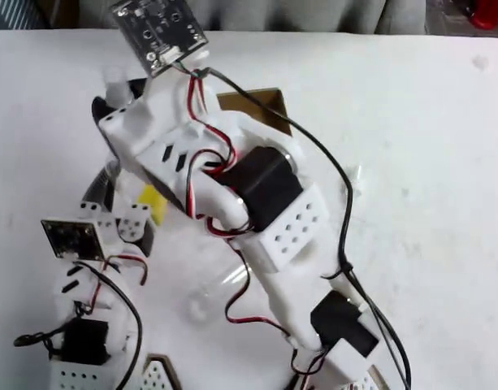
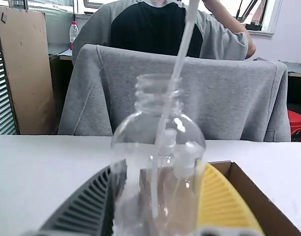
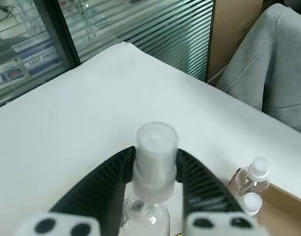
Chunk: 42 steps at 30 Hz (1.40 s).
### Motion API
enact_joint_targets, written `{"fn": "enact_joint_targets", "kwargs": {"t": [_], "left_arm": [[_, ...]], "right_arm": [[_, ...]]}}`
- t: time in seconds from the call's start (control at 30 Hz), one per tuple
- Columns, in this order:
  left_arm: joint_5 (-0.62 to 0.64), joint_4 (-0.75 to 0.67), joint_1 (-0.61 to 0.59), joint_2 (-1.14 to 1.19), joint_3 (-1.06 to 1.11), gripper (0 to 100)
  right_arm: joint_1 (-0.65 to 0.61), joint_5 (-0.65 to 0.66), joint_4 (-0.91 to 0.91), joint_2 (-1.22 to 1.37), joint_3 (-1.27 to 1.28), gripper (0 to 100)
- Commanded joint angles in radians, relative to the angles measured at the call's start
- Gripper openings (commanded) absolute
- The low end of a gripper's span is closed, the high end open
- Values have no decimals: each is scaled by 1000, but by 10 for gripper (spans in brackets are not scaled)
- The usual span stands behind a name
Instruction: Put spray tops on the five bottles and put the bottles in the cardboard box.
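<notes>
Left hand (image 2: 160,170) pinches clear bottle (image 2: 157,132) upright. Right hand (image 3: 156,155) just above it, pinching spray top (image 3: 155,140). Thin tube (image 2: 182,44) goes down into bottle neck. Cardboard box (image 2: 253,191) just behind left hand on table (image 2: 42,167); two topped bottles (image 3: 253,173) stand in it.

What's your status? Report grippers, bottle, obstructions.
Left gripper shut on bottle, upright. Right gripper shut on spray top, tube down the neck, top not seated. Cardboard box close behind bottle.
</notes>
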Motion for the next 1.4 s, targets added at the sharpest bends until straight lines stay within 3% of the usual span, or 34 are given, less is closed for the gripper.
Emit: {"fn": "enact_joint_targets", "kwargs": {"t": [0.0,0.5,0.7,0.77,1.0,1.2,1.37], "left_arm": [[14,-40,-12,-19,-72,20],[14,-40,-12,-19,-71,20],[14,-40,-12,-19,-69,20],[14,-43,-12,-19,-57,20],[14,-299,-10,-19,114,20],[14,-364,67,-19,175,20],[17,-365,116,-19,166,20]], "right_arm": [[-25,12,25,-7,-48,173],[-7,3,35,-107,-52,191],[13,3,39,-180,-49,5],[18,3,70,-213,-48,47],[54,3,271,-317,-43,55],[354,8,325,-427,157,12],[429,12,317,-584,502,16]]}}
